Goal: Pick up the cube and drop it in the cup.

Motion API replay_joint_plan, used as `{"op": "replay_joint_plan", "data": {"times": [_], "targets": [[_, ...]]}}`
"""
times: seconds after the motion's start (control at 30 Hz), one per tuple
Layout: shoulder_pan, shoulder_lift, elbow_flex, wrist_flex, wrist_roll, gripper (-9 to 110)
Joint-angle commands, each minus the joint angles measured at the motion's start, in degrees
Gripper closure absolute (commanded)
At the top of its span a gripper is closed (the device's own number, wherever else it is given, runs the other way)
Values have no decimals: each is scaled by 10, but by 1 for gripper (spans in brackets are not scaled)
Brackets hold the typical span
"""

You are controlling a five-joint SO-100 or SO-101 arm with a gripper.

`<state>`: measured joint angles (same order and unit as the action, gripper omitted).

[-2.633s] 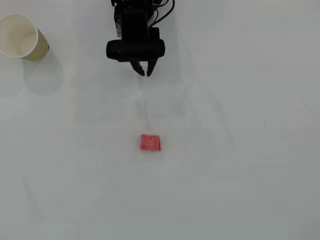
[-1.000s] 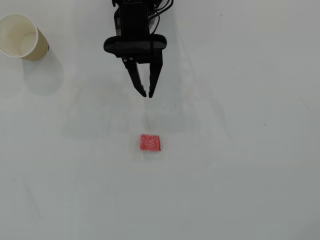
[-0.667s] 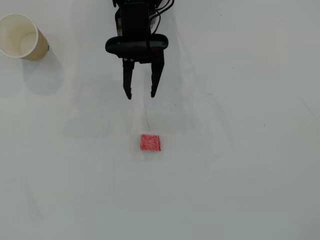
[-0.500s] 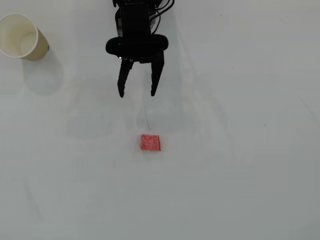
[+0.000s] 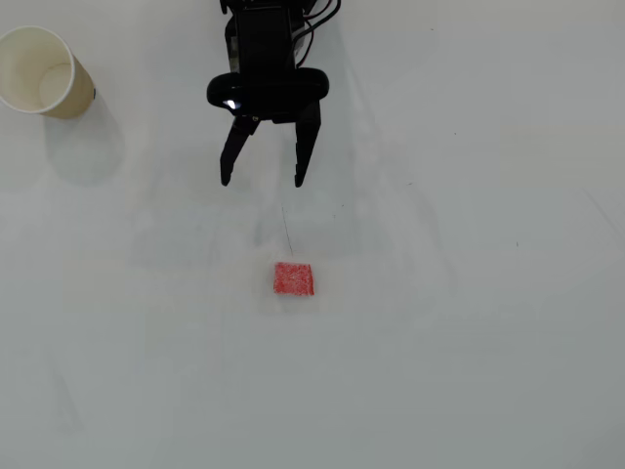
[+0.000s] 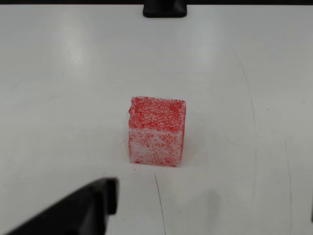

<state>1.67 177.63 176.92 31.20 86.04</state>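
Note:
The red speckled cube [image 5: 293,278] lies on the white table, below the gripper in the overhead view. It also shows in the wrist view [image 6: 156,131], upright and alone. My black gripper [image 5: 262,182] hangs over the table above the cube in the overhead view, open and empty, its two fingers spread apart. One fingertip [image 6: 93,200] shows at the bottom left of the wrist view. The cream paper cup [image 5: 39,70] stands at the top left in the overhead view, its mouth empty. The cup is out of the wrist view.
The white table [image 5: 469,342] is bare around the cube. A thin dark line [image 5: 286,233] runs on the surface between gripper and cube. A dark object [image 6: 165,10] sits at the table's far edge in the wrist view.

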Motion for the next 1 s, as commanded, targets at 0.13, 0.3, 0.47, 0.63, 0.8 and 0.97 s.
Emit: {"op": "replay_joint_plan", "data": {"times": [0.13, 0.3, 0.47, 0.63, 0.8, 0.97], "targets": [[-11, -33, -12, -18, 0, 67], [-25, -140, -84, -22, 4, 67], [-35, -233, -127, -69, 4, 65], [-40, -307, -171, -76, 4, 65], [-40, -362, -207, -77, 5, 65], [-40, -415, -241, -103, 5, 65]]}}
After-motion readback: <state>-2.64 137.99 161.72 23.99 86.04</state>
